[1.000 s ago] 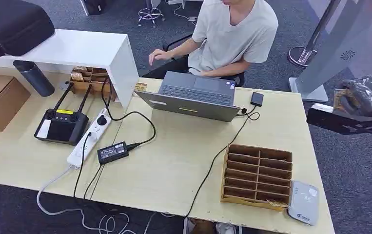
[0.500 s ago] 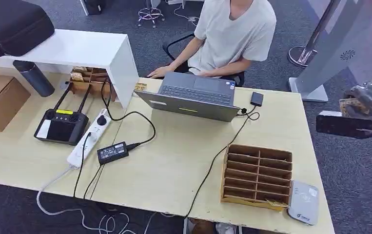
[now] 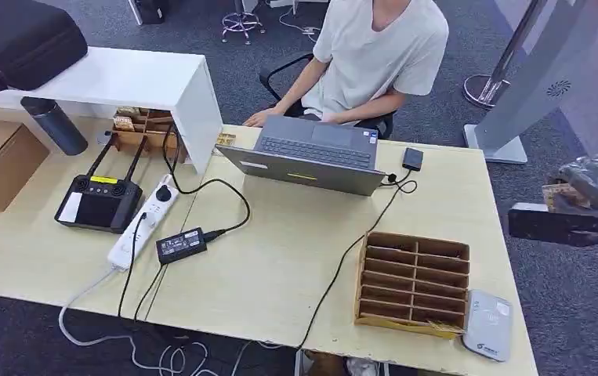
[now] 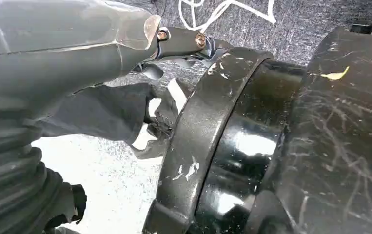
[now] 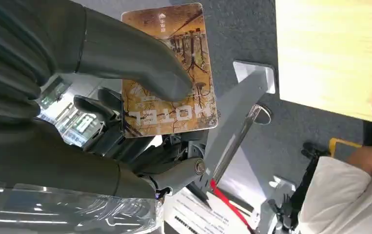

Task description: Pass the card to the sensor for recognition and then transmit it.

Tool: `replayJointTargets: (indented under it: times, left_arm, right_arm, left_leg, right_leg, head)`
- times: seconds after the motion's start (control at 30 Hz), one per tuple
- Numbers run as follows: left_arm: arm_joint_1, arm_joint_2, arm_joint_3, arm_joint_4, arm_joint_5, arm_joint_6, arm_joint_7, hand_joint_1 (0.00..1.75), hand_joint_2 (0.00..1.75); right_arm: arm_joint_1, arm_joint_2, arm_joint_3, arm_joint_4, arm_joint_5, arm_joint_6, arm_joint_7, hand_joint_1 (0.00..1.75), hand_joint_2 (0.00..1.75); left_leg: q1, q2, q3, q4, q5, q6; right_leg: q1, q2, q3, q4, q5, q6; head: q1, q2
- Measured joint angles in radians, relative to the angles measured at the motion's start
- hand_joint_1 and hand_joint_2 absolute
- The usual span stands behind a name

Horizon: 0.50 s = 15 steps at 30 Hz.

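Carpet (image 3: 585,313) of grey surrounds the pale table (image 3: 280,266) while the right hand (image 5: 125,97) pinches the card (image 5: 174,73).

A person (image 3: 374,55) is sitting at the frame's top centre behind an open laptop (image 3: 311,153); a black controller (image 3: 99,200) is lying at left

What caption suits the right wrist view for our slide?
Right hand pinches a brown hotel card above grey carpet.
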Motion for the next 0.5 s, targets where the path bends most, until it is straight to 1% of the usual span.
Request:
replayJointTargets:
  times: [0.27,0.3,0.37,0.4,0.43,0.47,0.5]
  left_arm:
    - [0.000,0.000,0.000,0.000,0.000,0.000,0.000,0.00,1.75]
    - [0.000,0.000,0.000,0.000,0.000,0.000,0.000,0.00,1.75]
    - [0.000,0.000,0.000,0.000,0.000,-0.001,-0.004,0.00,1.75]
    - [0.001,0.000,0.001,0.000,0.000,-0.001,-0.006,0.00,1.75]
    - [0.001,0.000,0.001,0.000,0.000,-0.001,-0.007,0.00,1.75]
    - [0.000,0.000,0.001,0.000,0.000,-0.001,-0.008,0.00,1.75]
    - [0.000,0.000,0.001,0.000,0.000,0.000,-0.008,0.00,1.75]
  right_arm:
    - [0.002,-0.011,0.016,-0.005,-0.008,0.000,0.001,1.75,1.75]
    - [0.009,-0.012,0.016,-0.005,-0.017,-0.009,0.002,1.75,1.75]
    - [0.044,-0.018,0.013,-0.010,-0.024,-0.058,0.006,1.75,1.75]
    - [0.073,-0.019,0.008,-0.012,-0.016,-0.098,0.008,1.75,1.75]
    - [0.108,-0.019,0.000,-0.014,0.003,-0.151,0.008,1.75,1.75]
    - [0.162,-0.018,-0.018,-0.016,0.033,-0.219,0.009,1.75,1.75]
    - [0.217,-0.017,-0.039,-0.019,0.066,-0.268,0.008,1.75,1.75]
  left_leg:
    - [0.000,0.000,0.000,0.000,0.000,0.000]
    - [0.000,0.000,0.000,0.000,0.000,0.000]
    - [0.000,-0.001,0.000,0.000,0.000,0.000]
    - [0.000,-0.001,0.000,0.000,0.000,0.000]
    - [0.000,-0.001,0.000,0.000,0.000,0.000]
    - [0.001,-0.001,0.000,0.000,0.000,0.000]
    - [0.001,-0.002,-0.001,0.000,0.000,0.000]
  right_leg:
    - [0.000,0.000,0.000,0.000,0.000,0.000]
    - [0.000,0.000,0.000,0.000,0.000,0.000]
    - [0.000,-0.001,0.000,0.000,0.000,0.000]
    - [0.000,-0.001,0.000,0.000,0.000,0.000]
    - [0.000,-0.001,0.000,0.000,0.000,0.000]
    - [0.000,-0.001,0.001,0.000,0.000,0.000]
    - [0.000,-0.002,0.001,0.000,0.000,0.000]
  head:
    - [0.000,0.000]
    - [0.000,0.000]
    - [0.000,0.000]
    - [0.000,0.000]
    - [0.000,0.000]
    - [0.000,0.000]
    - [0.000,0.000]
